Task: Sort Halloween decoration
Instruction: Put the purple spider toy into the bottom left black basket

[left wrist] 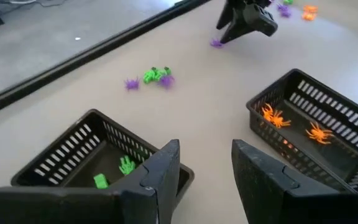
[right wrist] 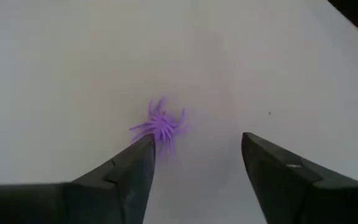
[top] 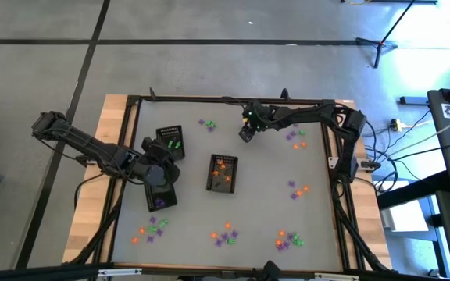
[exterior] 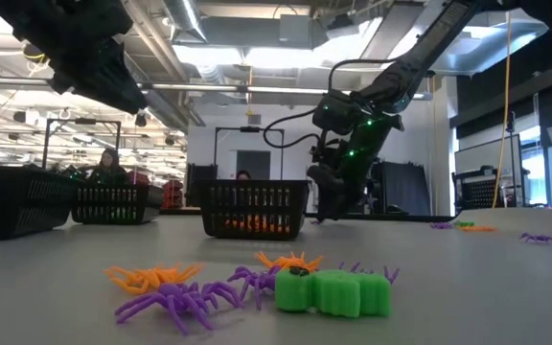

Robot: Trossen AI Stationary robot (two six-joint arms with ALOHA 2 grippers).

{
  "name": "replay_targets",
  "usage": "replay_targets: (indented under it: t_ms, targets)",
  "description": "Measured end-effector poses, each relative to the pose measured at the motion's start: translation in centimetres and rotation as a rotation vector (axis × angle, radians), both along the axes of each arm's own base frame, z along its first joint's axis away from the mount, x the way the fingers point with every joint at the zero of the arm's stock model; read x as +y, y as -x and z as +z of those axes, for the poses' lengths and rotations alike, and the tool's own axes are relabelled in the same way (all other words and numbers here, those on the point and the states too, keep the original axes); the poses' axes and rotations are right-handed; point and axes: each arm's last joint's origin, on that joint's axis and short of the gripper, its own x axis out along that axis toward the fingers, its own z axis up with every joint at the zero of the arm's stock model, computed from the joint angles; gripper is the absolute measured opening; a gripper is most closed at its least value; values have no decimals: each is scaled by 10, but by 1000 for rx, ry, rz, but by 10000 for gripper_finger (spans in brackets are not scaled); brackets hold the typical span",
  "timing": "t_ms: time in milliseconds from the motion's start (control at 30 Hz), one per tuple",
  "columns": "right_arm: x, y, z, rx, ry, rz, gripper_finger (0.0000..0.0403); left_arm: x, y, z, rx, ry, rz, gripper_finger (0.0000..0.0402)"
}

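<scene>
A small purple spider lies on the grey table at the far middle. My right gripper hangs open just above it, pointing steeply down, and the spider sits just off one fingertip. The left wrist view shows that gripper with the spider beside it. My left gripper is open and empty, above the near end of the tray with green trinkets, left of the tray with orange spiders. A third tray holds purple pieces.
Loose trinkets lie in clusters: far middle, far right, right and along the near edge. A black frame rims the table. Bare table lies between the orange tray and the right-hand clusters.
</scene>
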Motion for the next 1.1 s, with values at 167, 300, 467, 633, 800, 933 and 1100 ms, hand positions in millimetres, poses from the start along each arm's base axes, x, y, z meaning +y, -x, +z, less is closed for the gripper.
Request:
replay_targets:
  t_ms: [167,300,467,633,800,933,1100]
  targets:
    - [0,-1,1,-15,-3,0,175,-1,0,-1,13,29,-23,137]
    - [0,-2,1,-32,-15,10,143,-2,0,-2,31,77,-57,137]
    - [0,-3,-3,-25,-27,11,119,-4,-1,-3,51,131,-94,137]
    - [-1,-6,-16,-15,-44,27,106,-5,-1,-3,60,156,-112,137]
    - [-1,-6,-20,1,-45,35,74,-5,-1,-4,64,163,-116,137]
    - [-1,-6,-12,-16,-22,57,13,-5,-1,-4,64,163,-116,137]
    - [1,-2,-3,-18,-20,59,7,-5,0,-4,64,163,-116,137]
